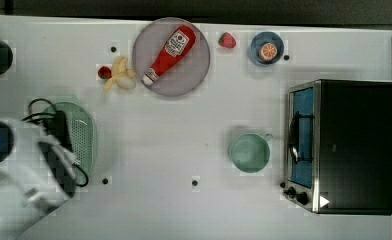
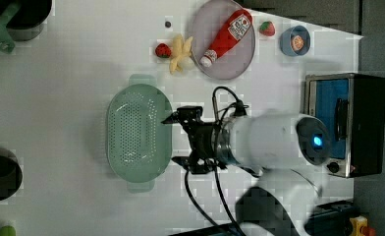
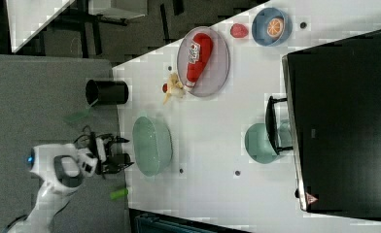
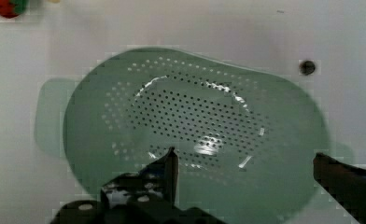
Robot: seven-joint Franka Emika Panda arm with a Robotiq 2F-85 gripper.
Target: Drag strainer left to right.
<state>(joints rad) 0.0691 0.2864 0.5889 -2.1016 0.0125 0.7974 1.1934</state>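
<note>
With fingers spread wide, the gripper (image 2: 179,140) may overshoot the pale mint-green perforated plastic strainer (image 2: 137,132) at the left view's centre-left, tipping it.

The strainer (image 1: 81,132) lies at the top view's left on the white counter (image 1: 184,130), partly covered by the robot arm (image 1: 19,165). A ketchup bottle (image 1: 170,54) rests on a grey plate (image 1: 196,75), a peeled banana (image 1: 120,75) beside it. A green cup (image 1: 249,152) stands just beside the toaster oven (image 1: 351,145).

Ketchup bottle (image 1: 170,54) lies on grey plate (image 1: 199,75); banana (image 1: 120,75) beside it. Green cup (image 1: 249,152) near toaster oven (image 1: 341,146).
</note>
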